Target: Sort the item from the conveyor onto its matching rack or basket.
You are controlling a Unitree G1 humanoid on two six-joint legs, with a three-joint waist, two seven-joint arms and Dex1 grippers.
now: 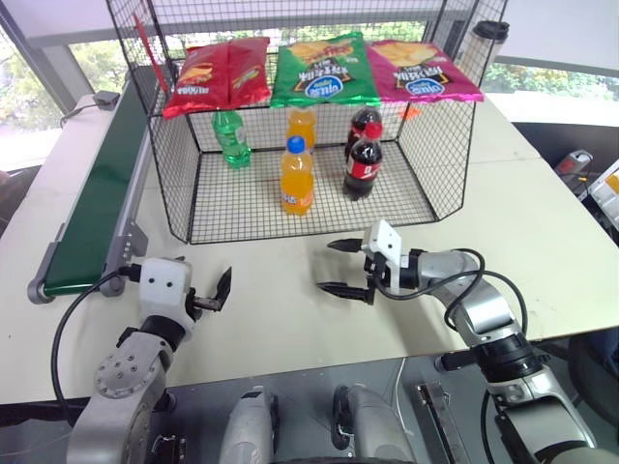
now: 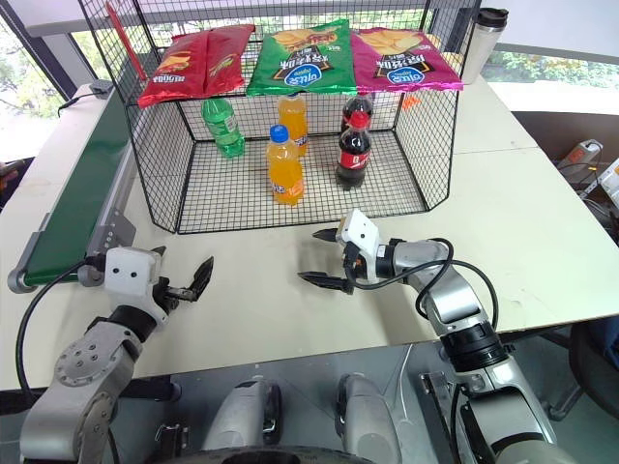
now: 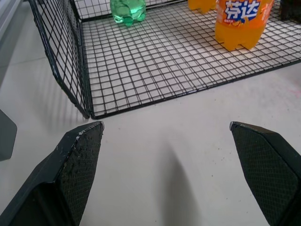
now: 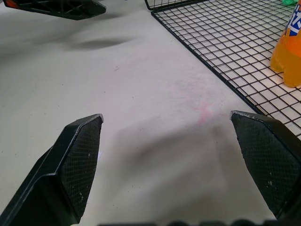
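Both grippers, left (image 1: 221,290) and right (image 1: 340,266), gape wide and empty over the table (image 1: 542,242) near its front edge, before the cage (image 1: 174,184) holding bottles.

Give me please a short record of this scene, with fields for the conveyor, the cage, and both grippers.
conveyor: green belt, no bottle visible on it
cage: black wire cage; green bottle, two orange bottles, two cola bottles inside; three snack bags on its upper shelf
left gripper: open, empty, over the table
right gripper: open, empty

Silver arms, black cables, textured black tool (image 1: 347,268) fingers (image 3: 80,160).
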